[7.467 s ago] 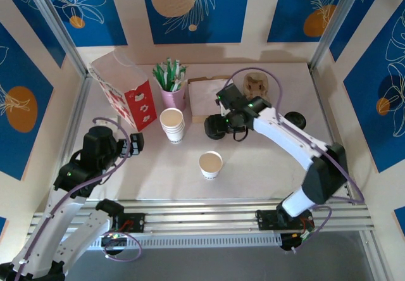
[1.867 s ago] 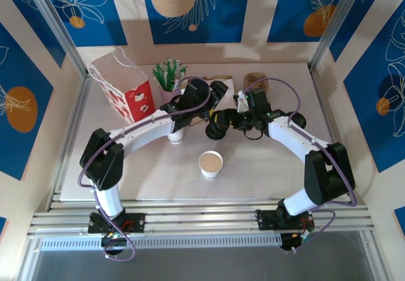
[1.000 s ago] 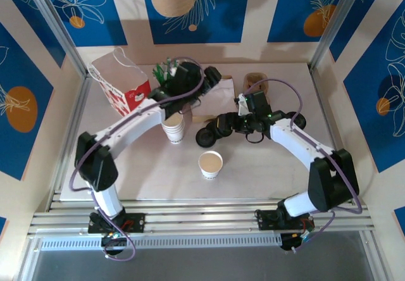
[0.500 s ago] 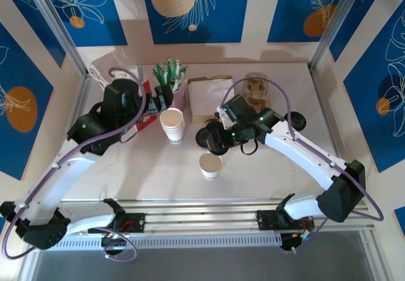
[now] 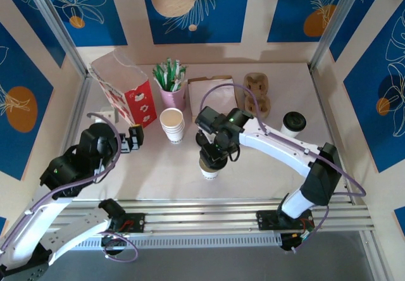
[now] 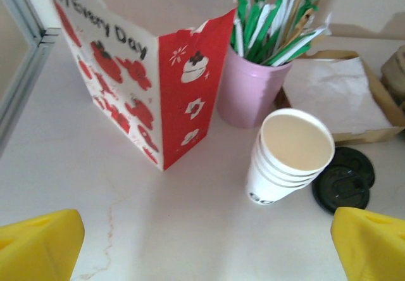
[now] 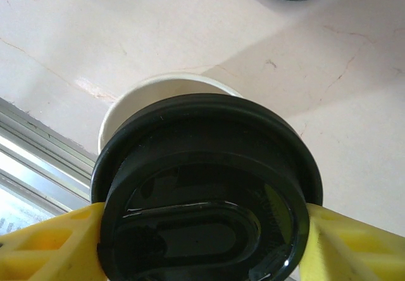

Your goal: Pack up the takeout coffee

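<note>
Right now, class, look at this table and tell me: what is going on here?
The right tool grips a black lid and holds it over an open paper cup; whether the lid is seated cannot be told. The left tool is open and empty, facing the red-and-white bag and a stack of cups. Another cup with a lid stands far right.

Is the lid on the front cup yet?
Not yet. The right gripper holds the black lid above the cup; its white rim shows uncovered.
</note>
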`<action>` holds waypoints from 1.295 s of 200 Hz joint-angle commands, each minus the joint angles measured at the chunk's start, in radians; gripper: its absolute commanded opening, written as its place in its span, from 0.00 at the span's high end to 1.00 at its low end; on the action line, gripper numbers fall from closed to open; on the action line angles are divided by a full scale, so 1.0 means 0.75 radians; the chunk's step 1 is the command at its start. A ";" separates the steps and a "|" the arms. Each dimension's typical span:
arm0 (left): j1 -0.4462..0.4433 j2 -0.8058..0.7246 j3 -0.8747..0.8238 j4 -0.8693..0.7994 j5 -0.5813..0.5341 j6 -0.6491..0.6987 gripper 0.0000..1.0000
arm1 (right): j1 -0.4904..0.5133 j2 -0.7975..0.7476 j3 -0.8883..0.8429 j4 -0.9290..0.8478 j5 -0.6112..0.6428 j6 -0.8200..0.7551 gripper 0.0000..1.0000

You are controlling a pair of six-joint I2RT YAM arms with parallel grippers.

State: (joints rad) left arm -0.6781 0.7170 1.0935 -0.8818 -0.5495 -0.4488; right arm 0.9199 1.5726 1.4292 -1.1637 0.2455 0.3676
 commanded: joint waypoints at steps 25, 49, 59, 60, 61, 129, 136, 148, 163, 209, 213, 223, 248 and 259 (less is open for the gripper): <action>0.009 -0.093 -0.146 0.000 -0.114 0.030 0.00 | 0.060 0.106 0.106 -0.103 0.068 -0.015 0.34; 0.009 -0.124 -0.199 0.011 -0.126 0.028 0.00 | 0.061 0.131 0.107 -0.103 0.063 -0.017 0.34; 0.009 -0.131 -0.206 0.012 -0.134 0.031 0.00 | 0.062 0.136 0.108 -0.097 0.063 -0.017 0.34; 0.009 -0.133 -0.206 0.012 -0.134 0.033 0.00 | 0.062 0.135 0.107 -0.096 0.062 -0.016 0.34; 0.008 -0.133 -0.207 0.012 -0.138 0.033 0.00 | 0.062 0.135 0.108 -0.096 0.062 -0.017 0.34; 0.008 -0.152 -0.226 0.006 -0.159 0.066 0.00 | 0.059 0.172 0.101 -0.075 0.047 -0.013 0.33; 0.008 -0.154 -0.227 0.004 -0.159 0.067 0.00 | 0.060 0.170 0.092 -0.070 0.042 -0.010 0.33; 0.009 -0.156 -0.229 0.004 -0.160 0.067 0.00 | 0.064 0.170 0.086 -0.066 0.041 -0.004 0.33; 0.010 -0.156 -0.229 0.005 -0.159 0.067 0.00 | 0.065 0.168 0.080 -0.062 0.041 -0.002 0.33; 0.010 -0.152 -0.230 0.005 -0.160 0.069 0.00 | 0.076 0.157 0.075 -0.057 0.034 0.007 0.33; 0.009 -0.152 -0.229 0.002 -0.161 0.069 0.00 | 0.077 0.157 0.073 -0.056 0.033 0.007 0.33; 0.009 -0.152 -0.229 0.000 -0.161 0.069 0.00 | 0.078 0.155 0.067 -0.053 0.035 0.009 0.33; 0.010 -0.154 -0.231 -0.002 -0.160 0.065 0.00 | 0.075 0.155 0.041 -0.044 0.038 0.013 0.32; 0.009 -0.154 -0.231 -0.004 -0.157 0.065 0.00 | 0.076 0.151 0.029 -0.037 0.034 0.017 0.32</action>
State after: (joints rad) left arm -0.6781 0.6094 0.9245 -0.8768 -0.6487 -0.4122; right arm 0.9695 1.6985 1.4776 -1.1862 0.2832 0.3683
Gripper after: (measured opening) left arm 0.998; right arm 0.682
